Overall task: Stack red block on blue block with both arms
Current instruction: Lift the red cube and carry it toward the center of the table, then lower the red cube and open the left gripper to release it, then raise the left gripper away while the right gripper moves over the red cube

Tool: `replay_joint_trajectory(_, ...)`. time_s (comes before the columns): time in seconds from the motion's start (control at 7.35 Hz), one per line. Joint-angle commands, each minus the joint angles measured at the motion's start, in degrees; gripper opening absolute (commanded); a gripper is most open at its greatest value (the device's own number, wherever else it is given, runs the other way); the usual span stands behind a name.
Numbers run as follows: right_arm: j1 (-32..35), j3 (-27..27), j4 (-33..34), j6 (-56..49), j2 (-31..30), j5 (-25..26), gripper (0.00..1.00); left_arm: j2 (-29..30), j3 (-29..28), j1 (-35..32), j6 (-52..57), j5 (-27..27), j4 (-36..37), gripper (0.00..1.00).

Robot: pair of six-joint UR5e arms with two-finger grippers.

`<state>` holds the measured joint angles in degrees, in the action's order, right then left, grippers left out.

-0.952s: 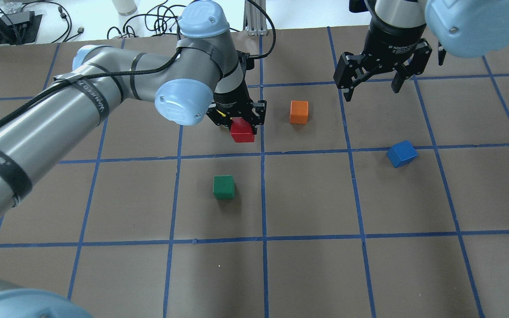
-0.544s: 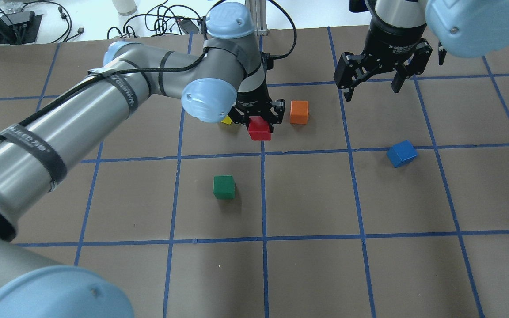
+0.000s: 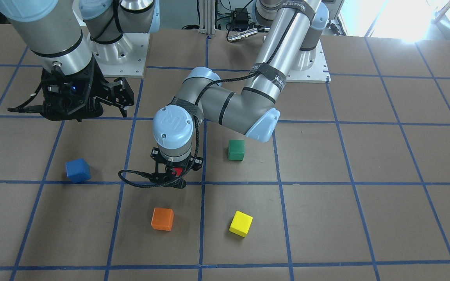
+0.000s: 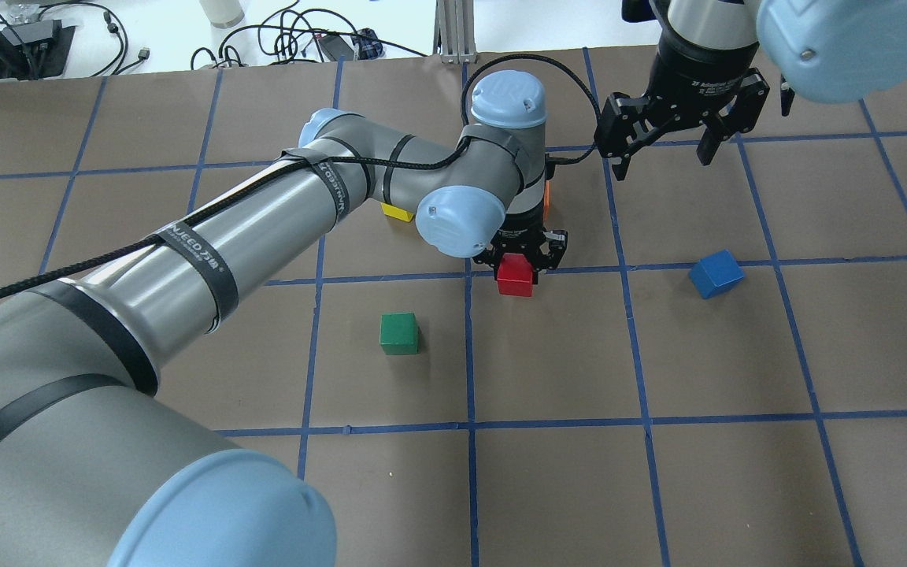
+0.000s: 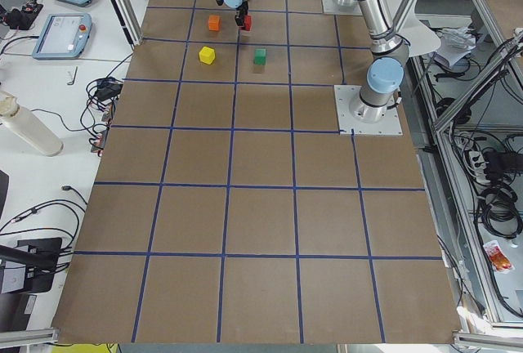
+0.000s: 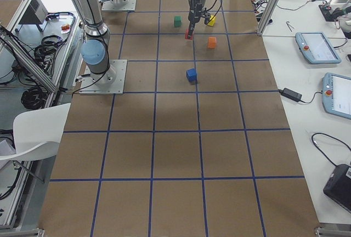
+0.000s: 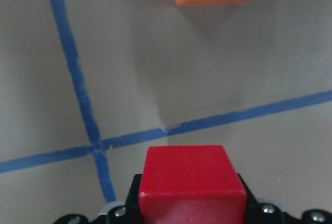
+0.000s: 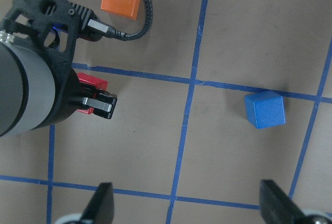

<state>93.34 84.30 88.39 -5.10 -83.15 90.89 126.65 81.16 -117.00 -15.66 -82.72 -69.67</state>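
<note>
My left gripper [image 4: 518,272] is shut on the red block [image 4: 515,277], holding it above the table near a blue tape crossing; the block also shows in the left wrist view [image 7: 192,182] and the right wrist view [image 8: 91,86]. The blue block [image 4: 716,273] rests tilted on the table to the right, also in the front view [image 3: 77,170] and the right wrist view [image 8: 265,110]. My right gripper [image 4: 662,157] is open and empty, hovering at the far right, beyond the blue block.
An orange cube [image 3: 162,218] lies just beyond the left gripper. A yellow cube [image 3: 241,223] lies far left of it. A green cube [image 4: 399,333] sits near the middle. Cables and gear line the table's far edge.
My left arm has carried the red block to the right and nearer, toward the blue block. The right gripper and the cubes on the table have not moved.
</note>
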Motion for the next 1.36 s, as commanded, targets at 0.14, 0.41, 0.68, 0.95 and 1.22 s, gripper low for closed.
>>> replay_joint_trajectory(0.14, 0.0, -0.01, 0.12, 0.0, 0.0, -0.02, 1.0, 0.17, 1.11, -0.34, -0.86, -0.07, 0.58, 1.0)
replay_joint_trajectory(0.41, 0.0, 0.08, 0.03, 0.0, 0.09, 0.07, 1.0, -1.66, 1.11, -0.34, -0.6, -0.51, -0.29, 1.0)
replay_joint_trajectory(0.68, 0.0, 0.34, -0.4, 0.09, 0.09, -0.01, 1.0, -6.82, 1.2, 2.1, 0.1, -6.87, -7.02, 1.0)
replay_joint_trajectory(0.95, 0.09, 3.66, 0.38, 0.87, -0.09, -0.1, 1.0, -12.63, 1.55, 13.14, 4.12, -10.44, -10.56, 1.0)
replay_joint_trajectory(1.22, 1.75, 8.75, 7.81, 9.03, 0.09, -3.68, 1.0, -18.34, 1.55, 21.95, 11.84, -10.18, -12.93, 1.0)
